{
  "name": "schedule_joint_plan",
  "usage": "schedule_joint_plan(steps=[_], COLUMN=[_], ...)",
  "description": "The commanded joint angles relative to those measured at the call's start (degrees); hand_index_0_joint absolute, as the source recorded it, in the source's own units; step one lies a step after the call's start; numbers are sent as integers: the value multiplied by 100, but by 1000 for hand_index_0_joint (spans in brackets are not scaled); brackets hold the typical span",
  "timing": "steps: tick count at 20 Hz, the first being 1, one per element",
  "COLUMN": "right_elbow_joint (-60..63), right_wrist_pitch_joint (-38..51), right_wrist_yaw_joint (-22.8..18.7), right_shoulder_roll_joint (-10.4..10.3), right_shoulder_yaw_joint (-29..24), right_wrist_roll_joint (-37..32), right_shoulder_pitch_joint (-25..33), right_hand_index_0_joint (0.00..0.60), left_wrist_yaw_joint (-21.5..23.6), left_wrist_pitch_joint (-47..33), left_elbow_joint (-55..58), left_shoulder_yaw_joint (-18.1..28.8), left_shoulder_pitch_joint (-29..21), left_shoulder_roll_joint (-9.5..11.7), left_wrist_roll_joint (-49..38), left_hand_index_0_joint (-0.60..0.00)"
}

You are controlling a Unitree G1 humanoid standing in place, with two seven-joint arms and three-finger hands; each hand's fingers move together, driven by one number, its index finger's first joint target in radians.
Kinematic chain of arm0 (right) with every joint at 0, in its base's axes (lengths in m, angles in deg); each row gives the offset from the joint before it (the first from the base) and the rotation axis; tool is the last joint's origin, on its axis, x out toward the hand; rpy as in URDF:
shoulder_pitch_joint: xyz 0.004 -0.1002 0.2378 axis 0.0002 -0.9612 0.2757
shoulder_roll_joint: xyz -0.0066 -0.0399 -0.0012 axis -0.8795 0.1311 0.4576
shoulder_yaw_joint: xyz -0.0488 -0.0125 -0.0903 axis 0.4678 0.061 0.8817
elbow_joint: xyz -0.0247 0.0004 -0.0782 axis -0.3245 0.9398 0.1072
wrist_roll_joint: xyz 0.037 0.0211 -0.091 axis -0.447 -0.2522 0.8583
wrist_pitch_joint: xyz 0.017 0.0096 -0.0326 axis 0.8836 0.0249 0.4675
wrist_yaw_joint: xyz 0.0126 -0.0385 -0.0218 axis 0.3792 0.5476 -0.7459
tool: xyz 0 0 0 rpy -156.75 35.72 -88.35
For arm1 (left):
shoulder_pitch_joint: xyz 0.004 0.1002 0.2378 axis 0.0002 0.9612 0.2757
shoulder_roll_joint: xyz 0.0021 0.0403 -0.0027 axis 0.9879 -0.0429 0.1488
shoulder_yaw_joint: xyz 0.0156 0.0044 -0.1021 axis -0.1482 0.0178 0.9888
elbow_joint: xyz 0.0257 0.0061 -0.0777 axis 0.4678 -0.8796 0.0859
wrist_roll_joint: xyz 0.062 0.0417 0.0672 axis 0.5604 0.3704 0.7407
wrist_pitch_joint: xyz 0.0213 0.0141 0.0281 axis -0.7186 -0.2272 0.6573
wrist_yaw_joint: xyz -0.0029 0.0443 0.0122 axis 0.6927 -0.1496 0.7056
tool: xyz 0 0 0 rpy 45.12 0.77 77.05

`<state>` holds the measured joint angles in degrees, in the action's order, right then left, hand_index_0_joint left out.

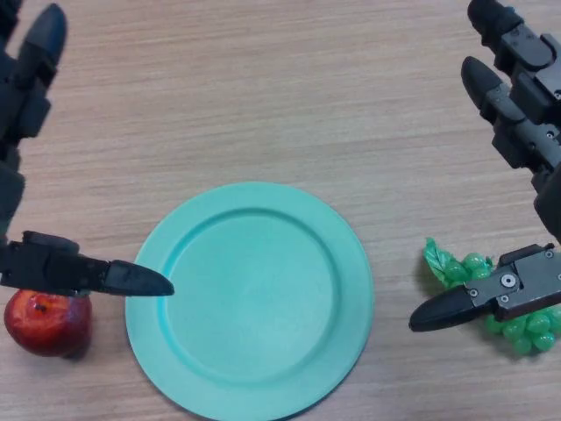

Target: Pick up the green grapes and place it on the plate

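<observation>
Beside the teal plate (250, 294), on its right, your green grapes (456, 267) lie on the wooden table (280, 88), so your right hand (526, 289) hangs over them, fingers straight and wide, holding nothing. Your left hand (53, 267) waits open above the red apple (48, 323)

A light wooden table (289, 96) with a fine horizontal grain fills the head view. Three things lie directly on it. A round teal plate (249, 377) sits low in the middle, flat on the wood, nothing on it. A red apple (46, 323) rests just beside the plate's left edge — close, though the two do not touch. A bunch of green grapes (456, 267) lies to the plate's right, apart from its rim — partly covered from above, so only its upper-left end and lower berries show.
</observation>
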<state>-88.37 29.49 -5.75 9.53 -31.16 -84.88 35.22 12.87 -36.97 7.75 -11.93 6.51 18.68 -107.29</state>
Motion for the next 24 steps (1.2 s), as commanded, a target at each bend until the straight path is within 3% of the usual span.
schedule_joint_plan(steps=[1,7,13,16,19,24], right_elbow_joint=[-277,-138,370,1445,2695,5167], right_wrist_pitch_joint=[919,1051,1663,2660,3829,5323], right_wrist_yaw_joint=[-92,-67,129,203,24,-518], right_shoulder_roll_joint=[131,217,60,-50,-58,241], right_shoulder_yaw_joint=[-302,-383,-173,-158,-181,-424], right_wrist_roll_joint=[-91,14,624,1232,1897,2605], right_shoulder_pitch_joint=[91,143,-351,-832,-1049,-575], right_hand_index_0_joint=[0,0,0,0,0,0], left_wrist_yaw_joint=[37,-73,-168,-226,-232,-202], left_wrist_pitch_joint=[-463,-595,-915,-1102,-1119,-1046], left_elbow_joint=[273,22,-298,-462,-529,-535], left_shoulder_yaw_joint=[335,279,241,269,303,275], left_shoulder_pitch_joint=[-163,-145,-121,-62,-101,-194], left_shoulder_roll_joint=[248,229,205,185,226,286], left_wrist_roll_joint=[-121,-32,170,271,313,335], left_hand_index_0_joint=[0,0,0,0,0,0])
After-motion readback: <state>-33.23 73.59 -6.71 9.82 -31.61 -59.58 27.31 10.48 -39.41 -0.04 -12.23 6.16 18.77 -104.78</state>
